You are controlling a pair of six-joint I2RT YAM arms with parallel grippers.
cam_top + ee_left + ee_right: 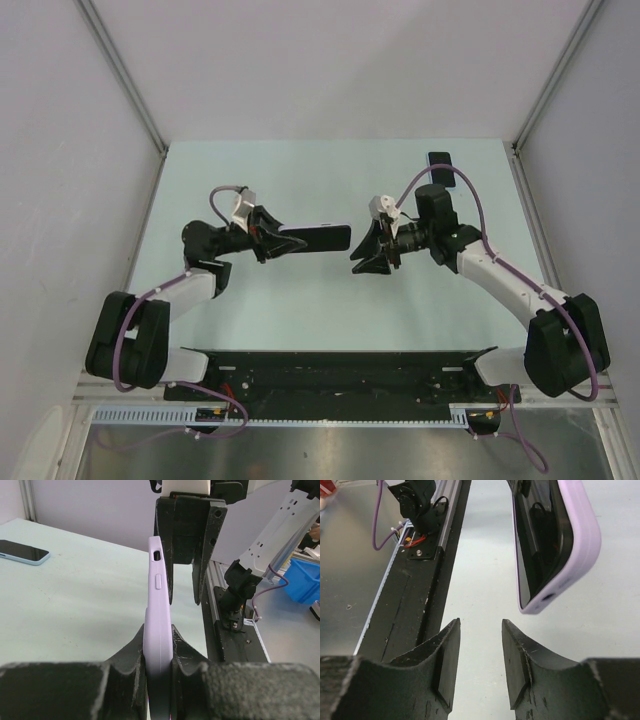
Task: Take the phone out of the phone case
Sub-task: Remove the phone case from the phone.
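Observation:
My left gripper (272, 243) is shut on a phone in a lilac case (320, 239) and holds it edge-up above the table, its free end pointing right. In the left wrist view the lilac case edge (158, 620) rises between my fingers (125, 655). My right gripper (362, 256) is open and empty, just right of the phone's free end. In the right wrist view the phone's dark screen (537, 540) and lilac case rim (580, 535) hang just beyond and above my right fingertip (512, 630), apart from it.
A second phone in a light blue case (22, 551) lies flat on the pale green table, at the far right in the top view (440, 159). The black rail (330, 375) runs along the near edge. A blue bin (306, 582) stands off the table.

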